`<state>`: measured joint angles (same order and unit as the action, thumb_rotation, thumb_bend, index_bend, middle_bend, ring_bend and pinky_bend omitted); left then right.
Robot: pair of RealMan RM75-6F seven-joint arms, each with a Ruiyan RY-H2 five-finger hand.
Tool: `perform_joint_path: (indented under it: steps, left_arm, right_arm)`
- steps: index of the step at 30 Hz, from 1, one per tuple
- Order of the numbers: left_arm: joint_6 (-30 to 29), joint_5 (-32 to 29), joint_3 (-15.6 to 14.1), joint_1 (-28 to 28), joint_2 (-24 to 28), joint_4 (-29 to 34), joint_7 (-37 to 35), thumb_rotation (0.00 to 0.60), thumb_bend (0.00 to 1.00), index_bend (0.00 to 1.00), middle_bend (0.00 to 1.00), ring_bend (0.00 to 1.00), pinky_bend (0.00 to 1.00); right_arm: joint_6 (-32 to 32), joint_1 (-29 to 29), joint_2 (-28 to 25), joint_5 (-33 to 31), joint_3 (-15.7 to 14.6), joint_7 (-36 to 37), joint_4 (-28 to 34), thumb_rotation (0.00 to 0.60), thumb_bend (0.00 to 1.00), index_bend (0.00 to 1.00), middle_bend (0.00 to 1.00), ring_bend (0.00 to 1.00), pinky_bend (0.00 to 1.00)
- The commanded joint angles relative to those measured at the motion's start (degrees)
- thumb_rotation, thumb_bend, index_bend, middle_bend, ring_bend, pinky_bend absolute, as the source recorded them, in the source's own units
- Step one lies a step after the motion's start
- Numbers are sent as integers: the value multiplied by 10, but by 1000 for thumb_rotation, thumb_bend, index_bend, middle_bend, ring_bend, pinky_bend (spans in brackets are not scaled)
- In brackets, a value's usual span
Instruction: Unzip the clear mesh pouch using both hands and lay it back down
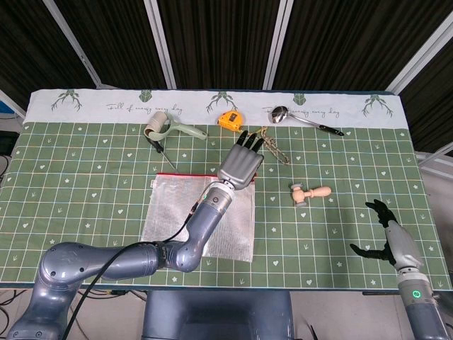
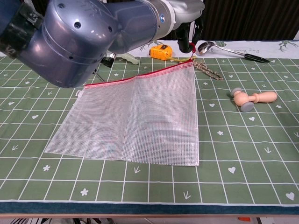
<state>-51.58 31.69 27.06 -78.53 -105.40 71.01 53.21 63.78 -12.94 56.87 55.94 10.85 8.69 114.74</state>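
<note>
The clear mesh pouch [image 1: 167, 212] [image 2: 135, 119] with a red zipper edge [image 2: 140, 77] lies partly on the green checked table [image 1: 354, 163]. Its right top corner is raised off the cloth. My left hand [image 1: 241, 166] [image 2: 183, 16] pinches that corner at the red zipper pull [image 2: 191, 46], with the forearm crossing over the pouch in the head view. My right hand [image 1: 388, 234] hovers by the table's front right edge, fingers spread and holding nothing. It does not show in the chest view.
Behind the pouch lie a yellow tape measure [image 1: 228, 120] [image 2: 160, 50], a chain [image 1: 273, 146] [image 2: 205, 67] and a metal ladle [image 1: 304, 119] [image 2: 226, 49]. A small wooden mallet [image 1: 309, 192] [image 2: 252, 99] lies to the right. A tape roll [image 1: 157, 126] and a screwdriver [image 1: 164, 152] sit back left.
</note>
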Motion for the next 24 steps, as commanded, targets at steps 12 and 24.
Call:
perform_joint_path:
  steps: [12,24]
  left_arm:
    - [-24,-16,-9,-21,30,47,-3,600,427,594,118,0,0]
    - [-39,-32,-16,-33,49,72,-12,600,427,601,121,0,0]
  right_arm:
    - [-28,-202,71,-385,118,-61,36,600,302,318,59,0,211]
    - [31,-318,174,-558,171,-113,-27,600,338,387,79,0,211]
